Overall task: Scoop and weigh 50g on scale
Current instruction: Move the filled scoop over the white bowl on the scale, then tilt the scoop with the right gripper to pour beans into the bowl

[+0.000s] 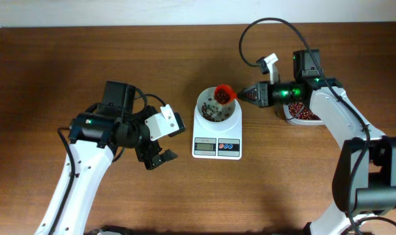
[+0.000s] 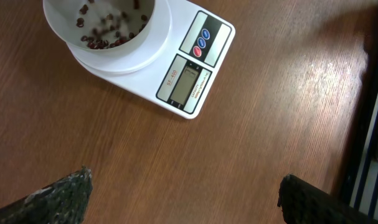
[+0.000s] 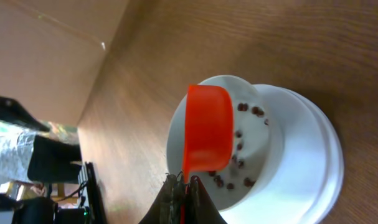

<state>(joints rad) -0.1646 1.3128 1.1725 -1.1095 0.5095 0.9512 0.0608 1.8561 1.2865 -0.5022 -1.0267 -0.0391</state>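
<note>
Right gripper [image 3: 182, 186] clamped on orange scoop [image 3: 208, 137] over bowl [image 3: 263, 146], left-wrist and overhead views show scale [image 2: 212, 67] display [image 2: 187, 84], digits seemingly blurred, left gripper [image 2: 185, 198] spread wide

Matt wood-grain table [image 1: 54, 59]; smooth white plastic scale [image 1: 216, 147]; orange plastic scoop [image 3: 207, 134].

Bright even light, soft shadows, blurred beans [image 2: 104, 28]

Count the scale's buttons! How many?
3, in a row on the scale beside its display: the red button nearest it, then the middle blue button, then the end blue button. None seem hidden.
</note>
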